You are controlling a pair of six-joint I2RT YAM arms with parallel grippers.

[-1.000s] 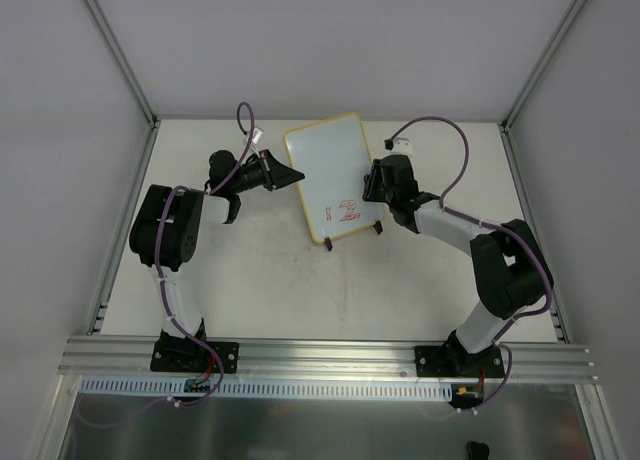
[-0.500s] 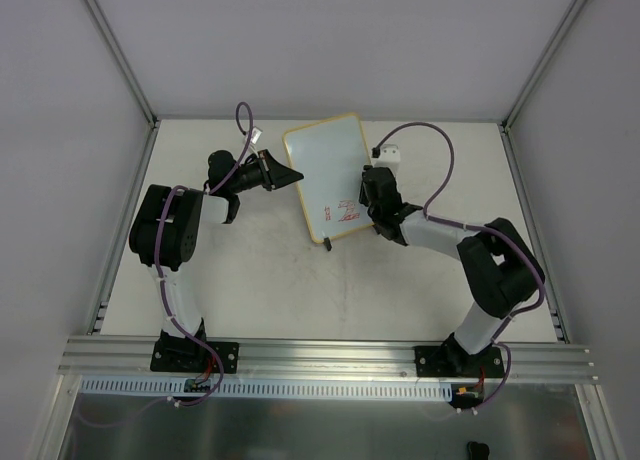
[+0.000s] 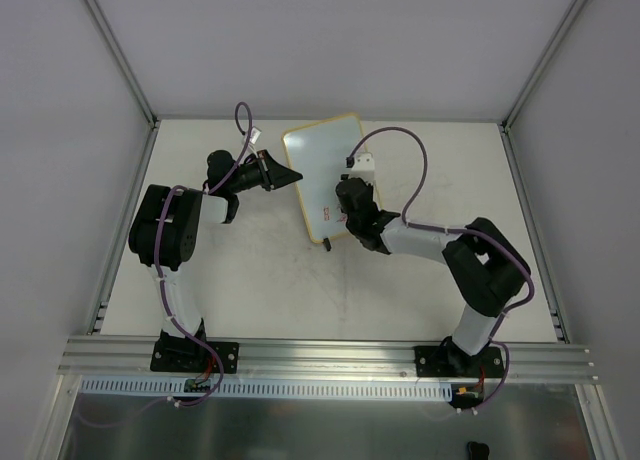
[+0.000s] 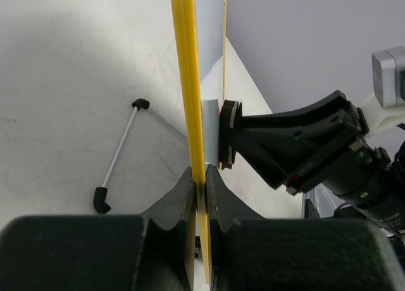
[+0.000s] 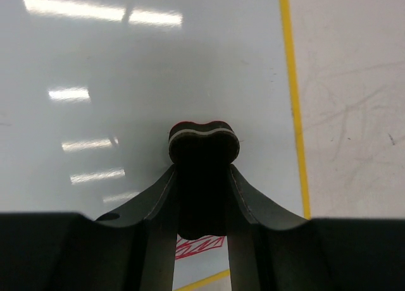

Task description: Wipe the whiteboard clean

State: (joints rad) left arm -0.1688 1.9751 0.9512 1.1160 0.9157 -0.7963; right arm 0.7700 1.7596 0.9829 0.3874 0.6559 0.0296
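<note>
The whiteboard [image 3: 322,160], white with a thin yellow frame, stands tilted at the back middle of the table. My left gripper [image 3: 296,175] is shut on its left edge; the left wrist view shows the yellow frame [image 4: 187,82] pinched between the jaws [image 4: 199,177]. My right gripper [image 3: 350,202] is shut on a small black eraser [image 5: 204,145] and presses it against the board face [image 5: 158,69]. Red marks [image 5: 199,245] show below the eraser, between my fingers. In the top view part of the red marks [image 3: 326,214] shows left of the right gripper.
A thin white rod with black ends [image 4: 120,155] lies on the table behind the board. A black clip foot [image 3: 327,246] sits at the board's near edge. Grey walls and aluminium posts [image 3: 118,50] enclose the table [image 3: 250,280].
My right gripper has moved left with the eraser, from beside the board's right edge onto its lower face over the red marks. The left gripper has held still.
</note>
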